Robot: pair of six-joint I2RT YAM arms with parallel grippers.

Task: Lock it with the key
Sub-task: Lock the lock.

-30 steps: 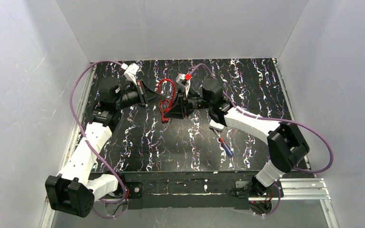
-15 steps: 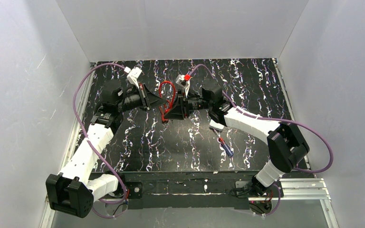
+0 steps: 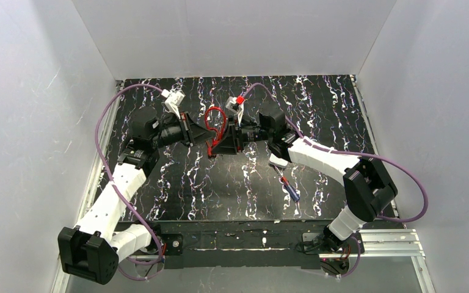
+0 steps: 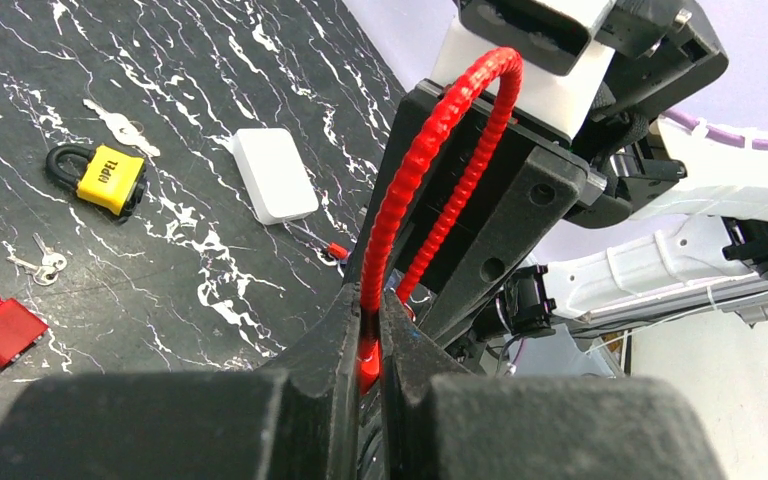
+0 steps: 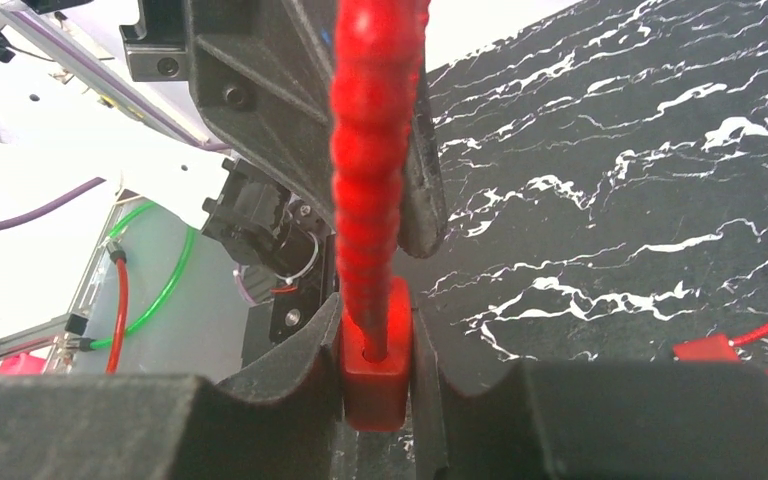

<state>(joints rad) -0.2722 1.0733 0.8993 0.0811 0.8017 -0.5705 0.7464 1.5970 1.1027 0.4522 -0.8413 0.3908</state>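
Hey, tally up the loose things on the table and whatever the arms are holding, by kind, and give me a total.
Cable lock: 1
Padlock: 1
Key sets: 2
White box: 1
Screwdriver: 1
Total: 6

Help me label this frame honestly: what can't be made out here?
Right wrist: any keyhole in the block, its sides covered by the jaws of the right gripper.
Left wrist: the cable end, lost between the jaws of the left gripper.
Left wrist: whether the padlock is shut, too small.
Top view: padlock and keys not visible, seemingly under the right arm.
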